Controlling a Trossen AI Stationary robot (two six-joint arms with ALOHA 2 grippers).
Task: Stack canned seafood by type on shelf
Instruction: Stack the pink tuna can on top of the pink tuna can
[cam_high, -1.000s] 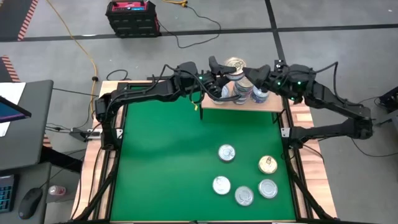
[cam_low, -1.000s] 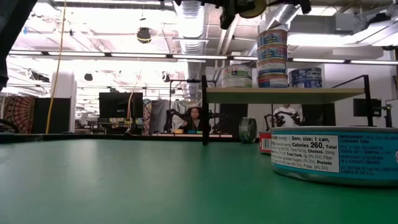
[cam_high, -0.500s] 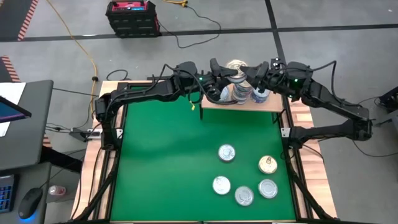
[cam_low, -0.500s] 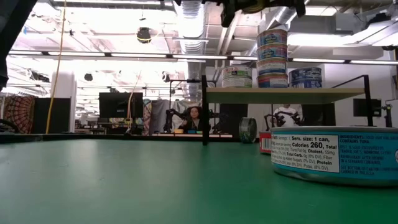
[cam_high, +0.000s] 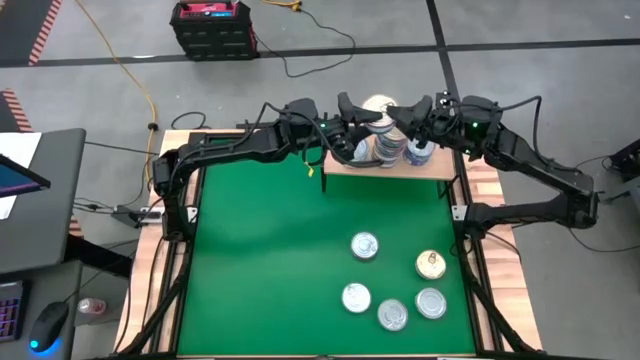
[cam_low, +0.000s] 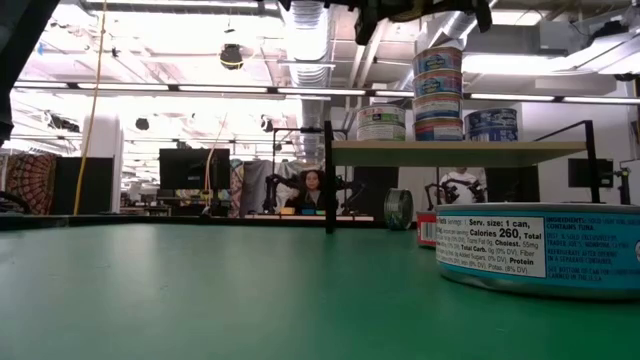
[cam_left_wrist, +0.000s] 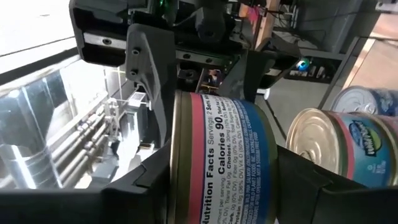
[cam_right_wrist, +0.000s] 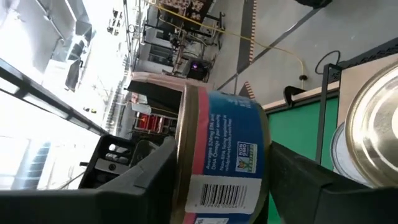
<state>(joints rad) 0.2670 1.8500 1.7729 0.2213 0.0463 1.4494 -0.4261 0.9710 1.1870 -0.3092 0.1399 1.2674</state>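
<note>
1. Overhead, both arms meet above the shelf (cam_high: 395, 165) at the far edge of the green surface (cam_high: 270, 260), with one blue-and-pink labelled can (cam_left_wrist: 217, 168) held in the air between them.

2. From its wrist camera, the left claw (cam_high: 365, 118) pinches that can by its sides, a dark finger pressed to each flank.

3. A second ago the right claw (cam_high: 412, 112) stood wide beside the can; it has since moved in and narrowed, and its own camera now shows its fingers (cam_right_wrist: 146, 180) flanking the same can (cam_right_wrist: 217, 155). Whether they bear on it yet cannot be told.

4. That change reads as a handover in mid-air, probably passing the can to the arm better placed to set it down.

5. Below, the shelf already carries a tall stack of cans (cam_low: 438, 92), a lower can (cam_low: 381, 123) on one side and another (cam_low: 491, 124) on the other, so sorting by type is well under way.

6. Five more cans wait on the surface, four silver-lidded (cam_high: 365, 246) and one gold-lidded (cam_high: 431, 264), well apart from the shelf.

7. Likely next: the left claw lets go once the right one grips firmly; a loose hold above the tall stack could topple it.
</note>
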